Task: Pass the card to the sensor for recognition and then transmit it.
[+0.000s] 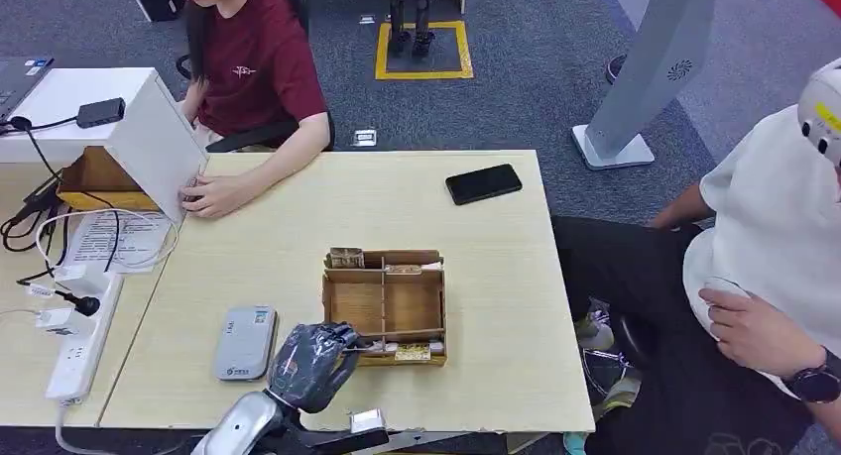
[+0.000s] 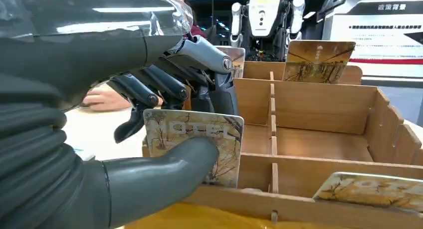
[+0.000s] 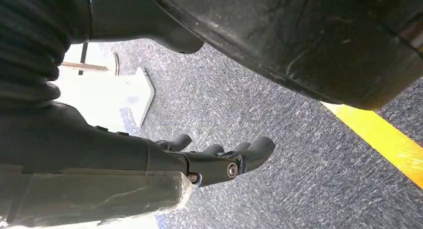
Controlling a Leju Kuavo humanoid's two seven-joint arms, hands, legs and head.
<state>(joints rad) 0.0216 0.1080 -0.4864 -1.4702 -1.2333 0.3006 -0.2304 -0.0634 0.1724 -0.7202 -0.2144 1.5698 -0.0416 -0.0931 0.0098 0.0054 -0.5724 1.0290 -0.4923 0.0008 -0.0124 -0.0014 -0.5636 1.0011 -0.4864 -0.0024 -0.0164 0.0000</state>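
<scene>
While the left hand (image 2: 164, 114) pinches a hotel card (image 2: 194, 144) between thumb and fingers at the near left corner of the wooden box (image 1: 385, 301), the card stands upright just at the box's front wall. On the bench (image 1: 496, 277), the grey sensor (image 1: 245, 342) lies just left of the box. With its fingers slightly bent and apart, the right hand (image 3: 219, 161) hangs over the carpet, holding nothing.
</scene>
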